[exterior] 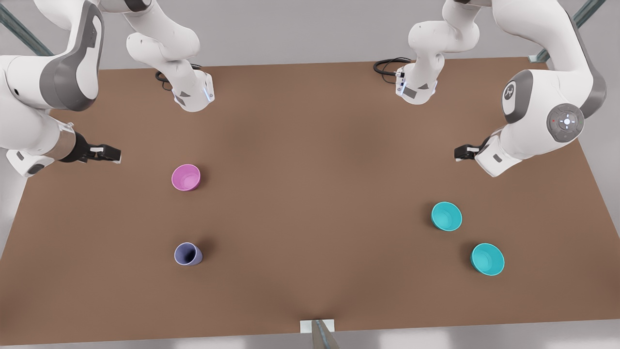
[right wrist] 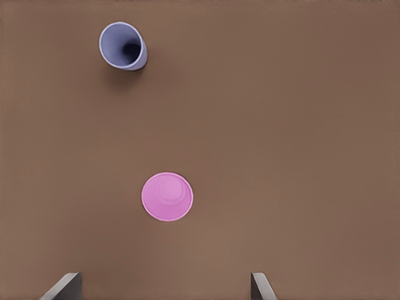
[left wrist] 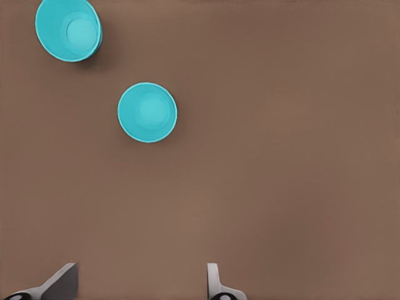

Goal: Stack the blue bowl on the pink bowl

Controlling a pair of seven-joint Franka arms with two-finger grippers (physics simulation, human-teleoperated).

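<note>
Your left gripper (exterior: 459,153) hangs over the table at about 3 o'clock in the front view, fingers (left wrist: 214,282) spread wide with nothing between them. Your right gripper (exterior: 115,154) hangs at about 9 o'clock, its fingers (right wrist: 261,286) also wide apart and empty.

From the left wrist camera you look straight down into two matching teal bowls: the blue bowl (left wrist: 147,112) nearer the gripper, and a second teal bowl (left wrist: 67,29) just beyond it, the two close but apart. The front view puts the blue bowl (exterior: 446,216) at about 4 o'clock and the second teal bowl (exterior: 487,259) further out toward 5 o'clock.

From the right wrist camera you see the pink bowl (right wrist: 167,196) upright, with a lavender cup (right wrist: 123,45) well apart from it. The front view sets the pink bowl (exterior: 186,177) at about 9 o'clock and the lavender cup (exterior: 187,254) near 8 o'clock, far across from the teal pair.

Everything stands on a plain brown table (exterior: 310,203); grey floor borders it.
</note>
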